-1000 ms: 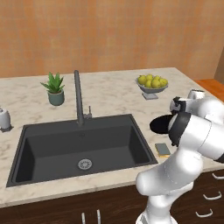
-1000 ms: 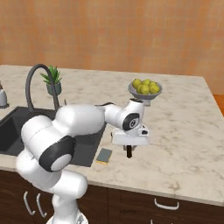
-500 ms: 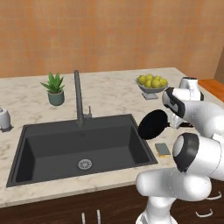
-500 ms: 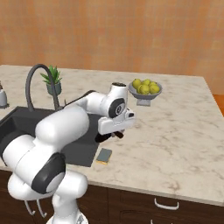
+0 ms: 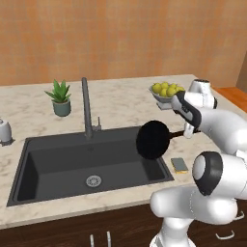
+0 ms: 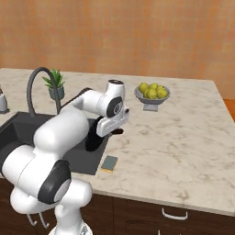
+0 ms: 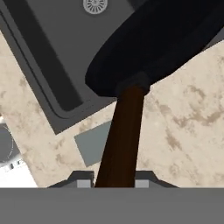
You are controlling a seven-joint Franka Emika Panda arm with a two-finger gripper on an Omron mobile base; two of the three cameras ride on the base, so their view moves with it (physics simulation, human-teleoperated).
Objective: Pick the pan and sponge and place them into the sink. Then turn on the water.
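Observation:
My gripper (image 5: 188, 131) is shut on the dark brown handle (image 7: 122, 140) of the black pan (image 5: 153, 140), which hangs tilted in the air over the right edge of the dark sink (image 5: 58, 164). From the right base view the pan (image 6: 93, 138) is partly hidden behind my arm, just under the gripper (image 6: 113, 131). The sponge (image 5: 179, 165) lies flat on the counter just right of the basin's front corner, below the pan handle; it also shows as sponge (image 6: 109, 163) and sponge (image 7: 94, 142). The gooseneck faucet (image 5: 87, 108) stands behind the basin with no stream running.
A fruit bowl (image 5: 166, 91) with yellow fruit stands at the back right of the counter. A potted plant (image 5: 60, 97) is behind the sink to the left, and a white soap dispenser (image 5: 4, 130) sits at the far left. The silver drain (image 5: 93, 181) shows in the basin floor.
My arm has swung left with the pan, carrying it from over the counter to the sink's right edge. The sponge has stayed where it was.

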